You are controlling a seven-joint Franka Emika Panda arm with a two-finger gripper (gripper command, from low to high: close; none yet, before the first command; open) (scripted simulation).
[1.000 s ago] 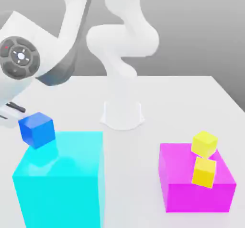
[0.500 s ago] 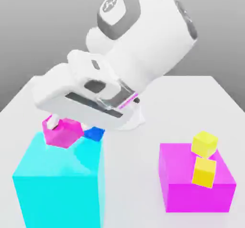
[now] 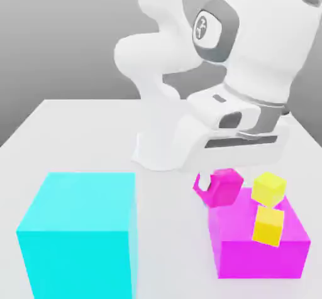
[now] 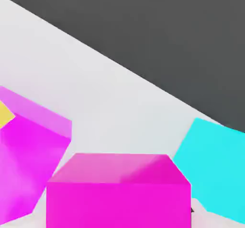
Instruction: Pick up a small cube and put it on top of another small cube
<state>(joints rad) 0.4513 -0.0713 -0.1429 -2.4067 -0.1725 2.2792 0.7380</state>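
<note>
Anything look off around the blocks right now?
Yes, slightly: on the big magenta block, the yellow cube nearer the camera looks tilted and close to the edge, so it may not be sitting flat. The gripped pink cube also hangs askew.

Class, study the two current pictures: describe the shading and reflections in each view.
Exterior view: grey backdrop darkening downward, cyan block brighter on top than in front. Hand view: pink cube with a paler upper face, partly darkened by a diagonal-edged patch.
</note>
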